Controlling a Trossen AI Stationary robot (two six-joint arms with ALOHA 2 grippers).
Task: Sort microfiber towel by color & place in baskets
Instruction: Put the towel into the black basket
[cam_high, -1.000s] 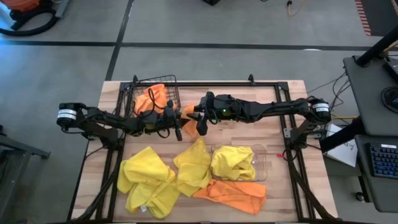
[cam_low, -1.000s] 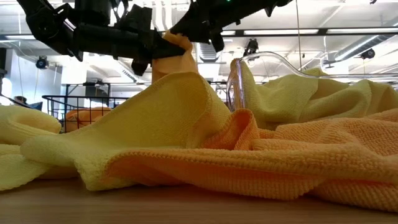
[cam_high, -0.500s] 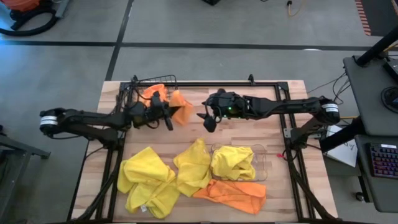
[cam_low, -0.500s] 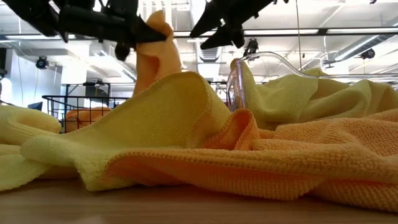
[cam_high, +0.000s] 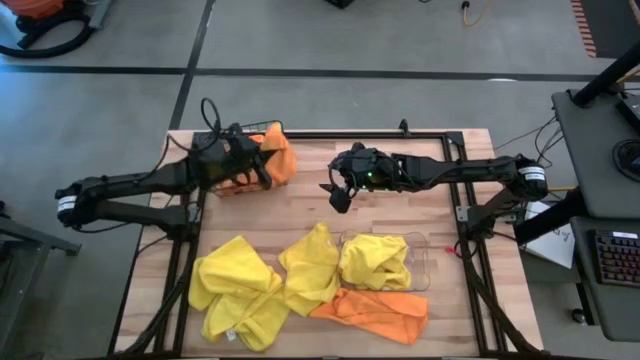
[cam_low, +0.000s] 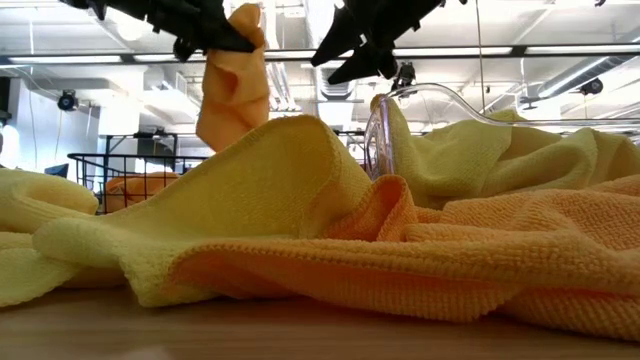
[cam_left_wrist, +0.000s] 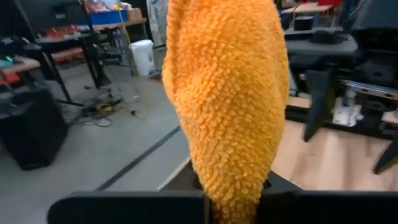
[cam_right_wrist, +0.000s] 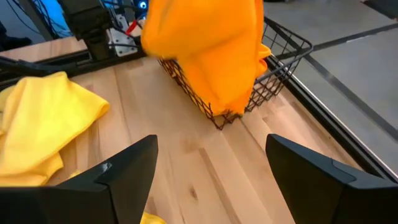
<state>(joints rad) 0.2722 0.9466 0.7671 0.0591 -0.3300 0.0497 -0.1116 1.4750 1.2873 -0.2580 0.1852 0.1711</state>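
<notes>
The left pincer (cam_high: 262, 160) is clamped tight on an orange towel (cam_high: 277, 160), which hangs from its closed fingers; the left wrist view shows the cloth pinched between them and filling most of the frame. This pincer is raised over the wire basket (cam_high: 226, 135), at the far left part of the worktop (cam_high: 400, 215). The held towel hangs at the basket's edge on the side toward the right pincer, and in the right wrist view it drapes in front of the basket's mesh corner. More orange cloth (cam_low: 135, 188) lies inside the basket below the left pincer.

The right pincer (cam_high: 333, 190) hangs above bare wood near the middle of the worktop, apart from the left pincer and the basket. Its fingers (cam_right_wrist: 127, 171) are spread wide and hold nothing.

Nearer the front edge than the right pincer sits the clear bin (cam_high: 424, 262) with a yellow towel (cam_high: 374, 262) in it. Just beside the bin, toward the left arm's side, a second yellow towel (cam_high: 311, 265) lies on the wood, and farther that way a yellow heap (cam_high: 235, 290) of cloths. Another orange towel (cam_high: 372, 310) lies flat in front of the bin, touching the second yellow towel.
</notes>
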